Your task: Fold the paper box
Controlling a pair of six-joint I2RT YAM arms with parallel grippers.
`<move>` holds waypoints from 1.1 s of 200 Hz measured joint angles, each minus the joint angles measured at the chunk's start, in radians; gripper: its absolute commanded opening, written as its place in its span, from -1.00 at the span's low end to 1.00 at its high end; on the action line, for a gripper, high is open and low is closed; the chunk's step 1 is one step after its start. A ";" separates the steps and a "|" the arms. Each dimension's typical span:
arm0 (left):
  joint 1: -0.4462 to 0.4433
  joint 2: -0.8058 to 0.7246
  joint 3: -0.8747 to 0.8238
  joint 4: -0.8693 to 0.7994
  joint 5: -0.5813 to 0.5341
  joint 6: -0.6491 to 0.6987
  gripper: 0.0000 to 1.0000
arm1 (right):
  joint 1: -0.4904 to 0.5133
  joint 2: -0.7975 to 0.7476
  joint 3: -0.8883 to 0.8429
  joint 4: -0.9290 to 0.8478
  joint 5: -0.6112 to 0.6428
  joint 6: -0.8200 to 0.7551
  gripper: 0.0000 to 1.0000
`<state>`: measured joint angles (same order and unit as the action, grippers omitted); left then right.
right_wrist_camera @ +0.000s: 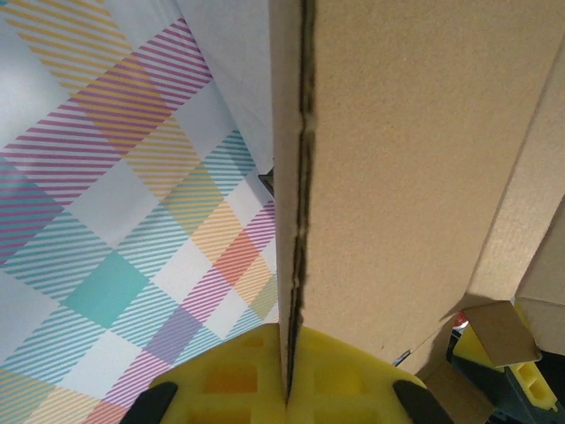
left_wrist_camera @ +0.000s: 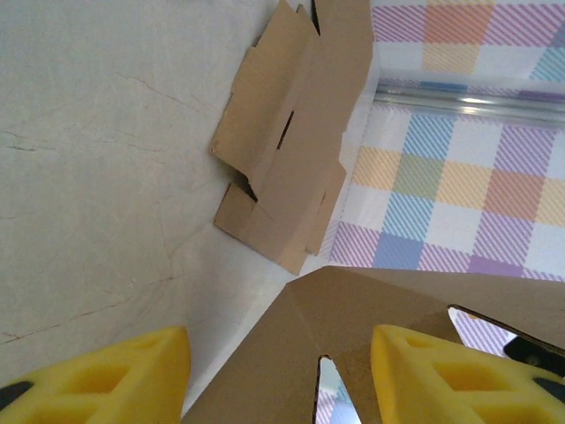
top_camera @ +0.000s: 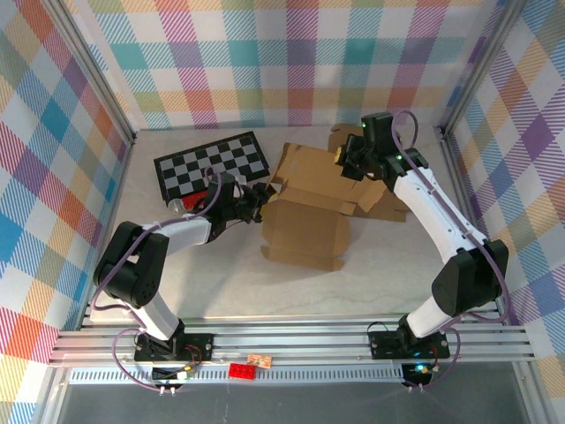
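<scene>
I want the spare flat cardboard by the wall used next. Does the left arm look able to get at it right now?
Probably not directly: the half-folded box stands between the left gripper and the spare cardboard, and the right arm stretches over that side.

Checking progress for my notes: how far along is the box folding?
Done: the paper box looks to have one panel lifted, though its flaps lie splayed. In hand: the right hand is shut on a panel edge, while the left hand stands open around another flap. Left: raising the walls, tucking the flaps and closing it.
</scene>
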<state>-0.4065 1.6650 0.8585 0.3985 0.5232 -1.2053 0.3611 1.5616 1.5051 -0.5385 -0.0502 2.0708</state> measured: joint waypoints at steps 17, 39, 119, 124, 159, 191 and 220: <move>-0.010 0.000 0.012 -0.045 -0.007 0.031 0.10 | 0.000 0.000 0.000 0.000 0.000 0.000 -1.00; -0.018 -0.001 0.020 -0.095 -0.017 0.065 0.11 | 0.000 0.000 -0.004 0.000 0.000 0.000 -1.00; -0.022 -0.261 -0.031 -0.576 -0.167 0.266 0.43 | 0.067 -0.030 -0.132 0.051 0.042 -0.090 -1.00; -0.020 -0.287 -0.042 -0.614 -0.178 0.281 0.43 | 0.082 -0.035 -0.143 0.054 0.047 -0.095 -1.00; 0.023 -0.430 -0.068 -0.847 -0.253 0.362 0.35 | 0.179 -0.044 -0.185 0.092 0.081 -0.130 -1.00; 0.144 -0.518 -0.058 -0.979 -0.299 0.435 0.07 | 0.238 -0.006 -0.187 0.209 0.080 -0.208 -1.00; 0.282 -0.519 -0.041 -1.025 -0.306 0.499 -0.07 | 0.271 0.104 -0.160 0.295 0.037 -0.308 -1.00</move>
<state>-0.1246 1.1461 0.8173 -0.6266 0.2169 -0.7059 0.6323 1.6653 1.3449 -0.2436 -0.0135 1.7630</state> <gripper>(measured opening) 0.498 0.059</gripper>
